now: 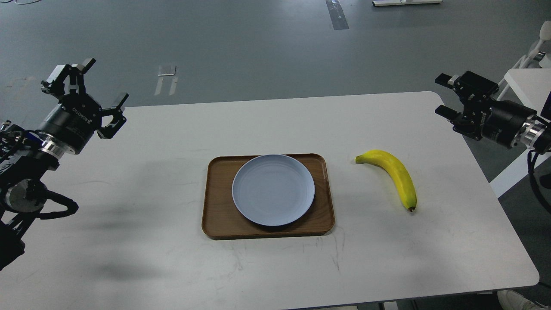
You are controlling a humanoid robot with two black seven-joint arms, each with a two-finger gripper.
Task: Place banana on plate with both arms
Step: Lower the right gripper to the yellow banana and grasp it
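head view: only one camera here, so everything below is coming from it.
banana (394,173): lying flat on the white table (150,181), right of the tray, close to it but not touching. Stem end is pointing toward the tray, dark tip is sitting nearer the camera. Nothing is gripping it.
plate (273,190): sitting inside the brown tray (219,219) in the middle of the table, and it's holding nothing at all.
left gripper (84,92): hanging up in the air over the far left corner of the table, fingers spread wide, carrying nothing. Well apart from both tray and banana.
right gripper (447,97): hovering off the far right edge of the table, pointing inward roughly along the tabletop. Jaws are looking parted with an obvious gap between the two fingers, nothing between them. It's the closer arm to the banana, but a good stretch of bare table is lying between them.
progress: honestly nothing is done yet as far as I can see. No contact with the banana, plate bare.
what's left: pretty much all of it, I'm guessing: reaching down to the banana, grabbing it, carrying it left over the tray edge, setting it on the plate, letting go. How the left arm is joining in, can't say from this.
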